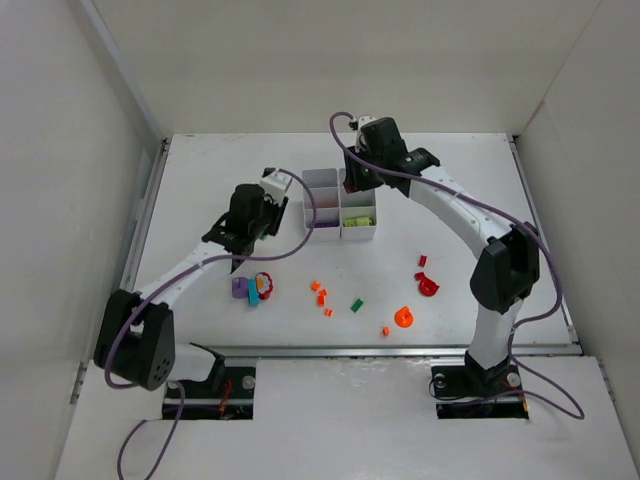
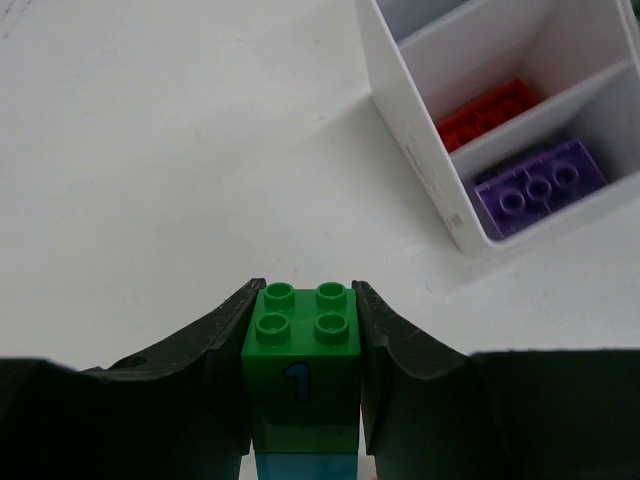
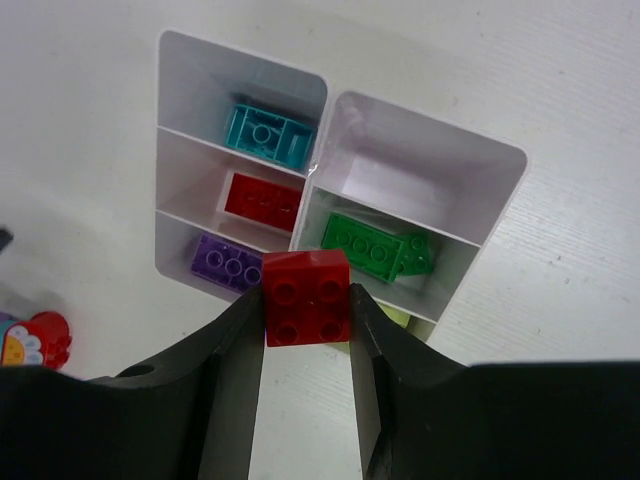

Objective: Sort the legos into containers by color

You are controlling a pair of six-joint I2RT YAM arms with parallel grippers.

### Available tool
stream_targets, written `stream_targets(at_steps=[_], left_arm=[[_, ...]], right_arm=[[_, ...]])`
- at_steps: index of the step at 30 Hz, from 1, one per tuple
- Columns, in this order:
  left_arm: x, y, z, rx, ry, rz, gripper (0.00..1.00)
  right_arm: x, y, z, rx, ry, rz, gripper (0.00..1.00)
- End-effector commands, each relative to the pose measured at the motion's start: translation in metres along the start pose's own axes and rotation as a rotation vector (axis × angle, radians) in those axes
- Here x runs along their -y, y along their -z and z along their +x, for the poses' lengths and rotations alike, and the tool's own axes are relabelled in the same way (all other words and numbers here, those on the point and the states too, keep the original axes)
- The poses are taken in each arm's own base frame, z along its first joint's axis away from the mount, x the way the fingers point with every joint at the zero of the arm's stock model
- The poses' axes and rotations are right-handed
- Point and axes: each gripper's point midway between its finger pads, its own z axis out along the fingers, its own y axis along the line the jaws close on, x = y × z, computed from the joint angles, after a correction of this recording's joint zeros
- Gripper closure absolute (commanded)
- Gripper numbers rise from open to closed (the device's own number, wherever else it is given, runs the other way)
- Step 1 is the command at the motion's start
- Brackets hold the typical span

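The white six-compartment tray (image 1: 322, 178) stands at mid-table. In the right wrist view the tray (image 3: 490, 215) holds a teal brick (image 3: 268, 135), a red brick (image 3: 262, 200), a purple brick (image 3: 228, 262), dark green bricks (image 3: 375, 245) and a partly hidden lime piece (image 3: 395, 318). My right gripper (image 3: 306, 300) is shut on a red square brick (image 3: 306, 297), above the tray. My left gripper (image 2: 303, 300) is shut on a green brick marked "1" (image 2: 303, 350), with a teal piece (image 2: 300, 465) under it, left of the tray (image 2: 400, 120).
Loose pieces lie on the near table: a purple, teal and red cluster (image 1: 252, 288), small orange bits (image 1: 320, 293), a dark green brick (image 1: 356, 304), an orange round piece (image 1: 403, 317) and red pieces (image 1: 428, 284). White walls enclose the table.
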Motion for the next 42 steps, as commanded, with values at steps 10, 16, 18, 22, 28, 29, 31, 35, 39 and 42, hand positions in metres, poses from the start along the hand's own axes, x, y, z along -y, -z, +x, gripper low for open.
stream_targets(at_steps=[10,16,18,22,28,29,31,35,39,42], left_arm=[[-0.054,-0.031,-0.08,0.099,0.139,-0.094,1.0],[-0.07,-0.027,-0.088,0.105,0.115,-0.128,1.0],[-0.071,-0.027,-0.087,0.103,0.116,-0.137,1.0],[-0.073,-0.019,-0.086,0.124,0.107,-0.15,1.0],[-0.074,-0.02,-0.082,0.102,0.136,-0.165,1.0],[-0.076,-0.02,-0.082,0.1,0.137,-0.174,1.0],[-0.078,-0.02,-0.081,0.099,0.147,-0.185,1.0],[-0.075,-0.032,-0.066,0.078,0.145,-0.182,1.0],[-0.072,-0.039,-0.065,0.117,0.156,-0.174,1.0],[-0.069,-0.039,-0.056,0.122,0.197,-0.144,1.0]], right_arm=[[-0.028,0.033,-0.027,0.15,0.171,-0.107,1.0],[-0.015,0.035,-0.015,0.066,0.234,-0.05,1.0],[-0.016,0.033,0.001,0.014,0.241,-0.051,1.0],[-0.017,0.029,0.006,0.008,0.257,-0.045,1.0],[-0.029,0.02,-0.002,0.016,0.263,-0.076,1.0],[-0.03,0.02,-0.006,0.033,0.263,-0.078,1.0],[-0.03,0.017,-0.013,0.056,0.262,-0.069,1.0],[-0.027,-0.002,-0.016,0.049,0.214,-0.028,1.0],[-0.037,-0.021,-0.018,0.065,0.148,-0.04,1.0],[-0.045,-0.03,-0.02,0.075,0.104,-0.051,1.0]])
